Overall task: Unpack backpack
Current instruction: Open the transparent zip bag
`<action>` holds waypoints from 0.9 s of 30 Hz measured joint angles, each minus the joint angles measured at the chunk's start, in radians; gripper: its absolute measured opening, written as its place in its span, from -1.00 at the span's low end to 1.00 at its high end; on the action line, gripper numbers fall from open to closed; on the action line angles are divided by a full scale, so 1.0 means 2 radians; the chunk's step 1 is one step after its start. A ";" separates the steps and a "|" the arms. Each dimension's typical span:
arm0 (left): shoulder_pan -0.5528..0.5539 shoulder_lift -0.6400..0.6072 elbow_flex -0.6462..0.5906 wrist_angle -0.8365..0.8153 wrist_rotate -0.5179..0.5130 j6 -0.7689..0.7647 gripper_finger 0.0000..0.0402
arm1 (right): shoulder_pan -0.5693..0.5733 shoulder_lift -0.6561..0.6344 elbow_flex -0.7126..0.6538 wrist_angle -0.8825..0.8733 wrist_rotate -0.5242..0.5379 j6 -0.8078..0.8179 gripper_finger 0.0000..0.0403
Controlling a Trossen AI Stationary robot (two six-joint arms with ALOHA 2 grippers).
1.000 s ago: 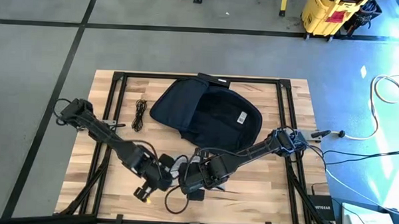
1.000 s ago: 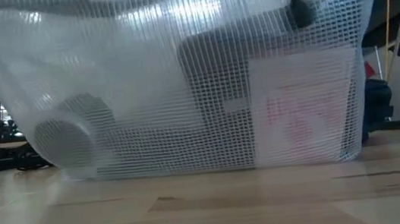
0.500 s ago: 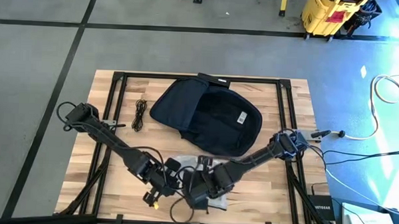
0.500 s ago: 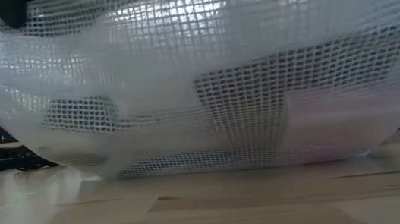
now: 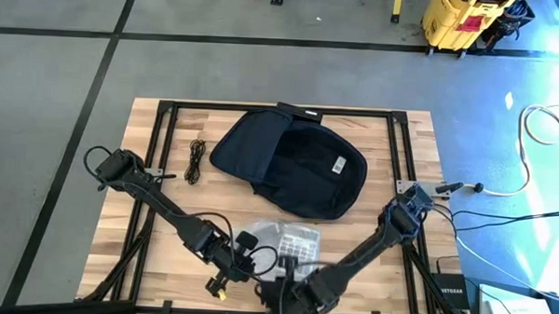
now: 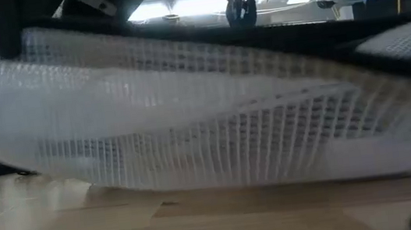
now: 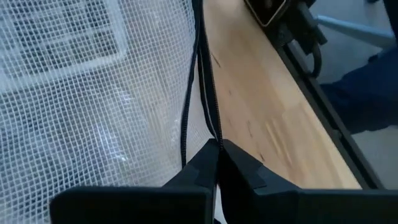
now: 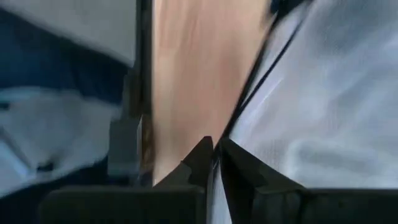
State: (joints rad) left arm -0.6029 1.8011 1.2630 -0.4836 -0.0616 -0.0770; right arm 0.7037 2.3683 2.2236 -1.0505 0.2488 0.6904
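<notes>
The dark navy backpack (image 5: 293,162) lies open on its back at the table's far middle, and no gripper touches it. A clear mesh-patterned plastic bag (image 5: 288,239) lies near the front edge and fills the low view as a sagging bag (image 6: 192,132), its underside on the wood. My left gripper (image 7: 216,148) and my right gripper (image 8: 214,148) are both shut on the bag's near end. In the high view the left gripper (image 5: 248,258) and the right gripper (image 5: 285,269) sit close together. My left gripper pinches the bag's black zippered edge between its two fingers, coming slanting down from above. The bag's mesh wall (image 7: 93,124) spreads slack beside the fingers. My right gripper pinches the bag's dark-trimmed edge (image 8: 231,127) between its two fingers, slanting down from above. The picture is blurred, so I cannot tell whether it has one layer or several. The white bag wall (image 8: 323,99) lies beside the fingers.
A coiled black cable (image 5: 196,160) lies at the table's far left. Black frame rails (image 5: 168,134) run along the table's sides. A yellow bin (image 5: 461,22) and loose cables (image 5: 532,129) are on the floor beyond the table's right side.
Both grippers have moved toward the table's near edge and down, the right one farther, with the bag still in their hold. The bag stood tall and bulging a second ago. It has since sunk and now lies low and flattened on the wood.
</notes>
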 joint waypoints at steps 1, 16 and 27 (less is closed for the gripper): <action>-0.002 0.000 -0.008 0.013 -0.004 -0.002 -1.00 | 0.002 0.006 -0.005 0.000 -0.003 0.009 -0.95; -0.003 0.000 -0.139 0.277 0.075 -0.078 -1.00 | 0.027 0.014 -0.107 0.169 0.077 0.211 -0.99; -0.023 0.000 -0.139 0.288 0.043 -0.068 -0.94 | 0.032 0.014 -0.118 0.172 0.141 0.242 -0.98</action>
State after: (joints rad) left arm -0.6494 1.8008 0.9840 0.0921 0.0252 -0.2135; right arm 0.7670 2.3966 1.9877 -0.7068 0.5317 1.1746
